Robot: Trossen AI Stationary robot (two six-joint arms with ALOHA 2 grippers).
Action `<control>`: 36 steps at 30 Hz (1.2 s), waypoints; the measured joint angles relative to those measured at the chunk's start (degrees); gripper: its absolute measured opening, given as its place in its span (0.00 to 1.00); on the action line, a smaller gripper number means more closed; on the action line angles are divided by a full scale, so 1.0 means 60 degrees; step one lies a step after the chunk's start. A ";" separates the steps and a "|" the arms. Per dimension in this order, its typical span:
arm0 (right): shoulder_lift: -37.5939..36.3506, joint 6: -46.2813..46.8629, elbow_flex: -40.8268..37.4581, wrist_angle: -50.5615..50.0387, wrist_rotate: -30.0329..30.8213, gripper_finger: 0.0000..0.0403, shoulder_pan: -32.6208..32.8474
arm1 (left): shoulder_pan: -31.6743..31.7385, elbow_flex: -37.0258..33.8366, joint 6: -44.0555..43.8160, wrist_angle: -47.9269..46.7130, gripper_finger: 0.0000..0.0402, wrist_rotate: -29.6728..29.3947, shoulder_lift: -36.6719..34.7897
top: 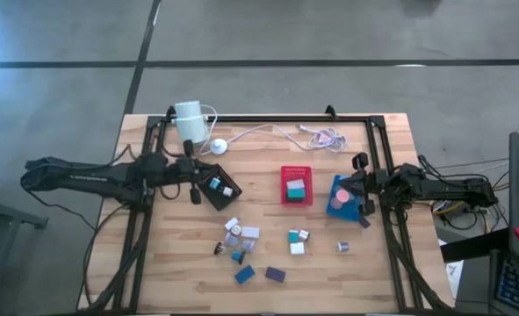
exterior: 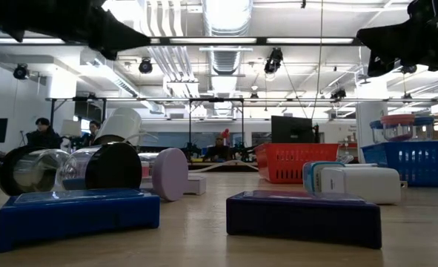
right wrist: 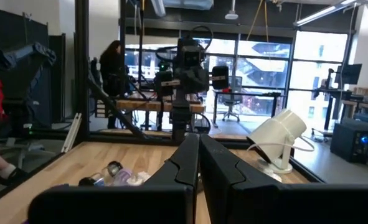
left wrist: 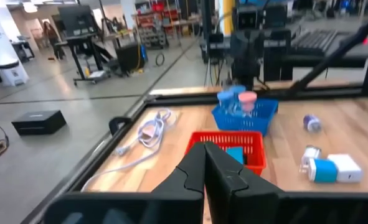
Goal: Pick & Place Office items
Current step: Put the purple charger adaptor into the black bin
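Where items cluster mid-table; closed grippers at edges

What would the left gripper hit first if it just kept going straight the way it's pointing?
Probably the right arm: the left gripper, fingers shut, points nearly level, high over the red tray, with the blue tray farther along.

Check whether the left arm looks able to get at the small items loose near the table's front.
Probably yes: left gripper, shut, hangs beside the black tray, and open tabletop separates it from the loose pieces.
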 joint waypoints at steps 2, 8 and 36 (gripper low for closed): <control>0.0160 0.0040 0.0003 0.0232 -0.0004 0.02 0.0000 | 0.0000 0.0066 0.0168 0.0117 0.02 0.0003 0.0407; 0.0843 0.0113 0.0011 0.0419 -0.0084 0.02 0.0022 | 0.0000 0.0400 0.0109 0.0201 0.03 -0.0035 0.0942; 0.8440 0.1934 0.7842 -0.9870 0.0732 0.06 0.2140 | 0.0036 -0.0548 -0.0203 0.0126 0.02 0.0043 -0.1062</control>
